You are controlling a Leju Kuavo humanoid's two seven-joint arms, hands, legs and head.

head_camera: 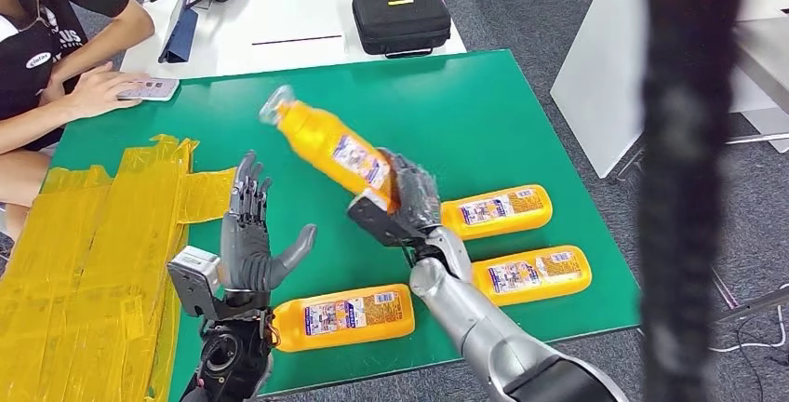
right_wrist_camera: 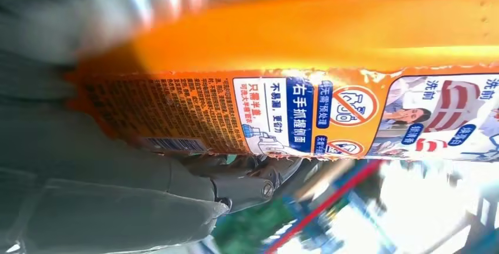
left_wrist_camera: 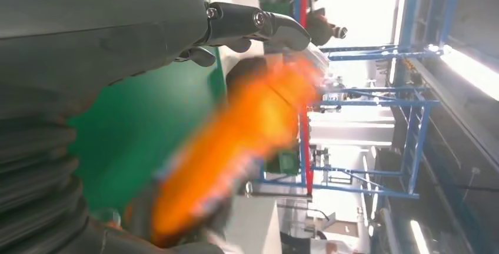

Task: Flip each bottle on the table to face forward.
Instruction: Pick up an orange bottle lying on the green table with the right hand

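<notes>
Nearest the robot, its left hand (head_camera: 249, 234) stands with fingers spread, holding nothing. Just beyond and to the right of that hand, the right hand (head_camera: 402, 205) grips the lifted bottle (head_camera: 327, 144) by its base, long axis tilting cap-first up toward the left hand, above the green table (head_camera: 521, 113).

Held bottle (head_camera: 330, 148): orange body, clear cap end, white-and-blue label with red prohibition circles, shown closer in the right wrist view (right_wrist_camera: 329, 60). Three lying bottles (head_camera: 342, 316) (head_camera: 496, 211) (head_camera: 531, 274): orange, each with a white, blue and red label. Counter (head_camera: 521, 113): green top. Taped patch (head_camera: 93, 253): glossy yellow strips. Left hand (head_camera: 251, 244): grey palm, darker fingers (head_camera: 247, 193). Right hand (head_camera: 400, 207): dark grey on a silver arm. Case (head_camera: 401, 17): black with a yellow mark. Rear table (head_camera: 279, 20): white.
</notes>
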